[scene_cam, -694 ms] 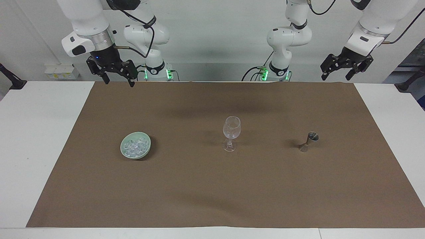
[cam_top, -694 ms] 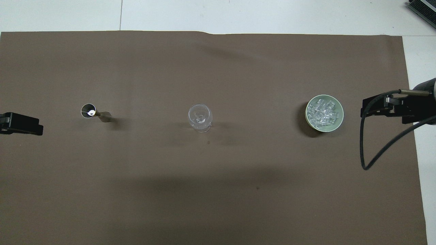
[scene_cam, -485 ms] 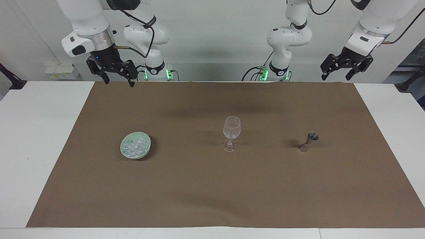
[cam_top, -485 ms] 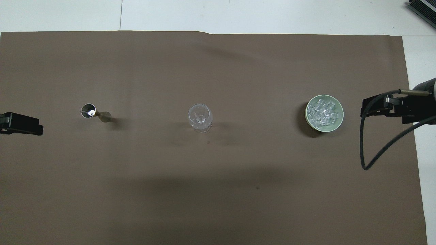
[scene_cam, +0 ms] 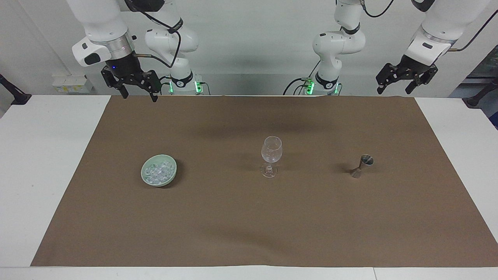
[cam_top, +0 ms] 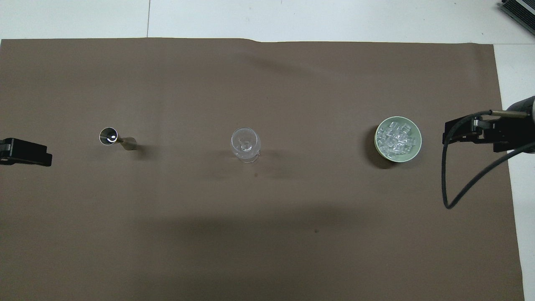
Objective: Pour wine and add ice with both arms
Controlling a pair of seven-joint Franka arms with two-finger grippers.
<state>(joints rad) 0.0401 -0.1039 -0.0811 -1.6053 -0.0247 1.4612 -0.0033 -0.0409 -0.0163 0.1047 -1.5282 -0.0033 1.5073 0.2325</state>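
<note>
Waiting: both arms raised at the tabletop's [scene_cam: 46, 155] left and right ends
Left jaws [scene_cam: 404, 82]: spread, empty, jigger [scene_cam: 362, 165] nearest
Right jaws [scene_cam: 134, 88]: spread, empty, ice [scene_cam: 158, 171] bowl [scene_cam: 149, 181] nearest
Glass [scene_cam: 271, 155]: midway between both jaws

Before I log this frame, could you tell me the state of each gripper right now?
Left gripper: open, holding nothing, raised at the left arm's end of the table.
Right gripper: open, holding nothing, raised at the right arm's end.
</note>
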